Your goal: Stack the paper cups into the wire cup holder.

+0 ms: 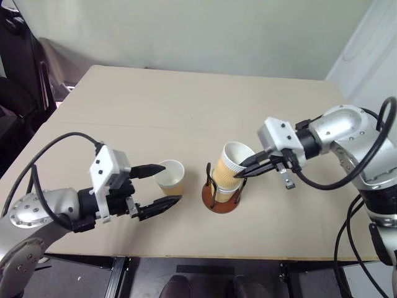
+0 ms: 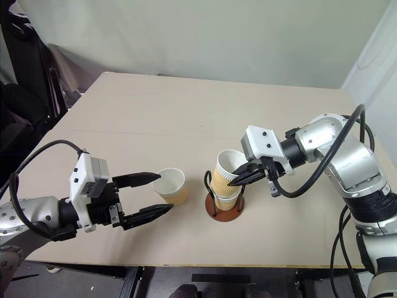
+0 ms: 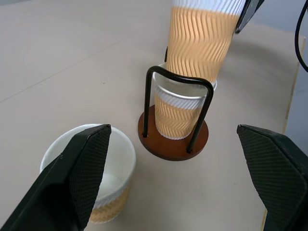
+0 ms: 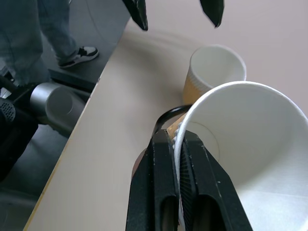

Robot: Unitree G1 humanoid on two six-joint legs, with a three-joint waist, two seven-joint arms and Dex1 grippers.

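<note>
The wire cup holder (image 1: 222, 200) stands near the table's front edge, with one paper cup (image 3: 178, 110) seated between its black loops. A second paper cup (image 1: 234, 162) leans slightly, its bottom nested in the seated one. My right gripper (image 1: 239, 171) is shut on that cup's rim, one finger inside and one outside (image 4: 163, 183). A third paper cup (image 1: 171, 176) stands upright on the table left of the holder. My left gripper (image 1: 171, 184) is open, its fingertips above and just short of this cup, not pressing on it.
The tan table (image 1: 186, 105) stretches far back behind the holder. Its front edge runs just below both grippers. Dark equipment (image 1: 18, 68) sits off the table's left side. A person's legs (image 4: 48, 29) stand on the floor beyond that side.
</note>
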